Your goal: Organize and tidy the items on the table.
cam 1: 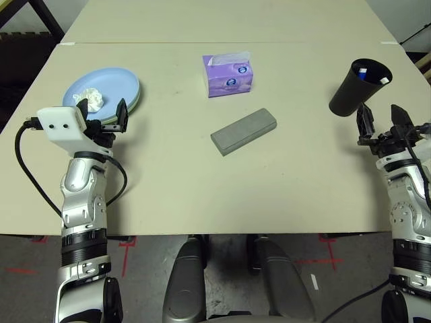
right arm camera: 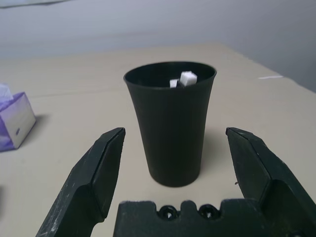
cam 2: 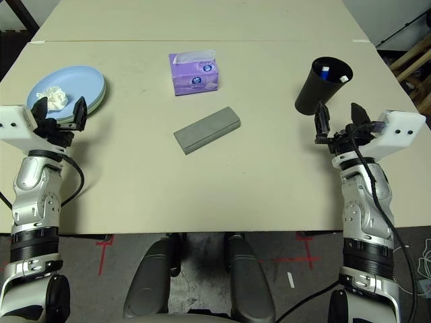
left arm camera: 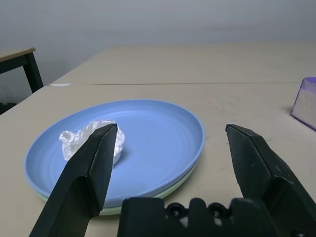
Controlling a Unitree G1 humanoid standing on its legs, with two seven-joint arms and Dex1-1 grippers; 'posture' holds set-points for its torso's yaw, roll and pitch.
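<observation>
On the beige surface (cam 1: pixel 168 182), the light blue plate (cam 1: pixel 111 84) stacked on the pale green plate (cam 1: pixel 135 102) holds the tissue wad (cam 1: pixel 93 98) at upper left, the grey glasses case (cam 1: pixel 244 130) lies mid-frame, and the black cup (cam 1: pixel 359 86) with a white pen (cam 1: pixel 384 80) stands upper right, while the left pincer (cam 1: pixel 102 112) and right pincer (cam 1: pixel 380 118) both gape apart, holding nothing.
</observation>
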